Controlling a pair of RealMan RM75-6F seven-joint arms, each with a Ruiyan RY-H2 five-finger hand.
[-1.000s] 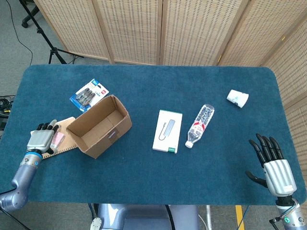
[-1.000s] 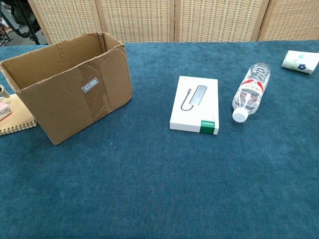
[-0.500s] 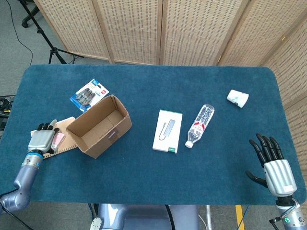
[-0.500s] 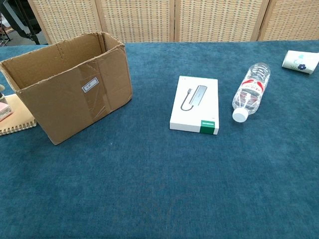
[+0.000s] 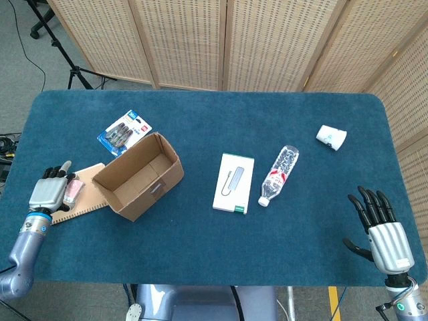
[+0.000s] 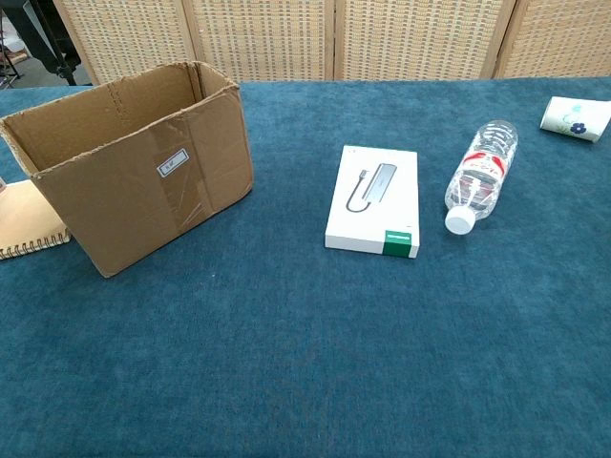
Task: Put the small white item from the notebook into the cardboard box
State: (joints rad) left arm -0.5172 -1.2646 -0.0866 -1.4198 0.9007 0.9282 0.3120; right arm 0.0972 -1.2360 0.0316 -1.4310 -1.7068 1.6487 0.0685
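Observation:
The open cardboard box (image 5: 138, 176) (image 6: 134, 176) stands at the left of the blue table. Just left of it lies the tan spiral notebook (image 5: 85, 200) (image 6: 23, 229). My left hand (image 5: 48, 192) is at the notebook's left edge and holds the small white and pink item (image 5: 71, 190) against its fingers. The chest view shows neither that hand nor the item. Far from all of this, my right hand (image 5: 381, 227) is held open above the table's front right corner with its fingers spread.
A blister pack (image 5: 124, 132) lies behind the box. A white flat package (image 5: 234, 182) (image 6: 374, 200) and a lying water bottle (image 5: 279, 174) (image 6: 480, 176) sit mid-table. A small white cup (image 5: 331, 136) (image 6: 577, 118) lies at the far right. Wicker screens stand behind the table.
My left hand has risen slightly with the small white item. The item has left the chest view, where it lay on the notebook. The right hand has not moved.

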